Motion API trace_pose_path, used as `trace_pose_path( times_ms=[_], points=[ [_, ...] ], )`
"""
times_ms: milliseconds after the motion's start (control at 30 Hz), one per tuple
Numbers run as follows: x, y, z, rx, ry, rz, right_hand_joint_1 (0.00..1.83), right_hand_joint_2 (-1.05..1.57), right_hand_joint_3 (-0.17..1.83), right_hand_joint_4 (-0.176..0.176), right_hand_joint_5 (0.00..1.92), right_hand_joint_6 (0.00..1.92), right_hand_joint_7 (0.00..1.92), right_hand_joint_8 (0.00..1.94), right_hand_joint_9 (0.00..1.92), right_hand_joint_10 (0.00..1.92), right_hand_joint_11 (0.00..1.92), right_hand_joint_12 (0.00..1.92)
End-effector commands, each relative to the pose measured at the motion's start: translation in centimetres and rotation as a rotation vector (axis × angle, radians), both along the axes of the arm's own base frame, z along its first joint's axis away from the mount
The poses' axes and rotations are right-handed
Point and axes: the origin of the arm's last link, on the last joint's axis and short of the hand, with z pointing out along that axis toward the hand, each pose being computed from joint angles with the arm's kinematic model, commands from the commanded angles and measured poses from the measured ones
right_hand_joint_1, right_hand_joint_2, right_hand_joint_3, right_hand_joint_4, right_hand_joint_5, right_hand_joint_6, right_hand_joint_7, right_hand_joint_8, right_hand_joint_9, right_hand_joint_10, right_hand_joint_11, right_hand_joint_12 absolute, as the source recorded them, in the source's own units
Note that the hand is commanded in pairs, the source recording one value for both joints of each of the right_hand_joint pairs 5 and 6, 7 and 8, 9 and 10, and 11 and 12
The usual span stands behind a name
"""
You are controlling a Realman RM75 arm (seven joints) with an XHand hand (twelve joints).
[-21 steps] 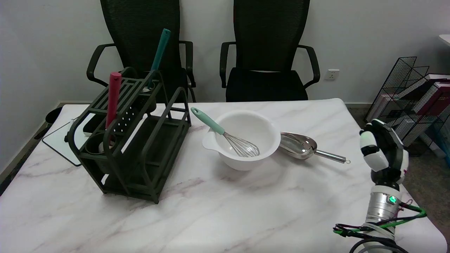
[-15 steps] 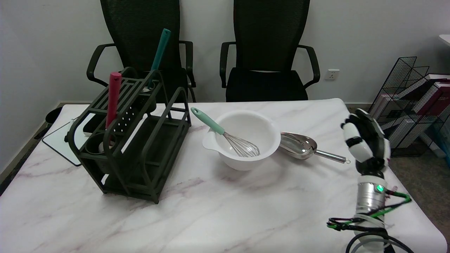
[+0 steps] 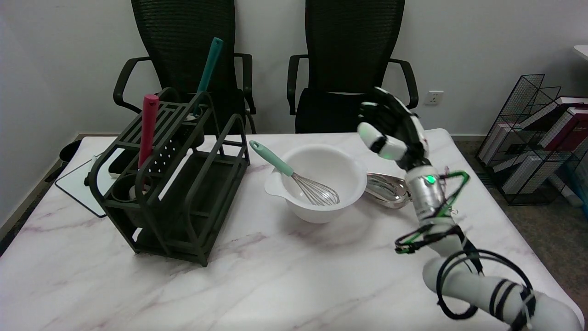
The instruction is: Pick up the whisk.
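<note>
The whisk [image 3: 294, 175] lies slanted in a white bowl [image 3: 321, 184] at the table's middle. Its wire head rests inside the bowl and its mint-green handle sticks out over the rim to the upper left. My right hand [image 3: 392, 128] hovers in the air to the right of the bowl and above its rim, fingers apart and holding nothing. It does not touch the whisk or the bowl.
A dark green utensil rack [image 3: 177, 184] stands at the left with a red-handled tool [image 3: 148, 128] and a teal-handled tool [image 3: 209, 69] in it. A steel scoop [image 3: 386, 189] lies right of the bowl, partly behind my forearm. Two black chairs stand behind the table. A wire shelf of books stands at far right.
My right arm has swung up and to the left, from the table's right edge to beside the bowl. The whisk, bowl and scoop have stayed where they were.
</note>
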Motion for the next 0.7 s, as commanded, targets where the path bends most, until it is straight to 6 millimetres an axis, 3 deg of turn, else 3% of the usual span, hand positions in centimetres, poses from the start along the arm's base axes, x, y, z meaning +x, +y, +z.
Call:
trace_pose_path(
  times_ms=[33,433,700],
  points=[
    [8.8,-9.4,-7.3,0.301,0.542,-0.032,1.14,0.16,1.17,0.000,0.32,0.32,0.64,0.64,0.59,0.59,0.60,0.60],
    [6.7,-11.9,-9.4,0.346,0.741,-0.148,1.16,-0.07,1.25,0.000,0.20,0.20,0.60,0.60,0.57,0.57,0.59,0.59],
    [5.1,-13.8,-10.9,0.369,0.787,-0.203,1.15,-0.16,1.27,0.000,0.29,0.29,0.59,0.59,0.55,0.55,0.58,0.58]
  ],
)
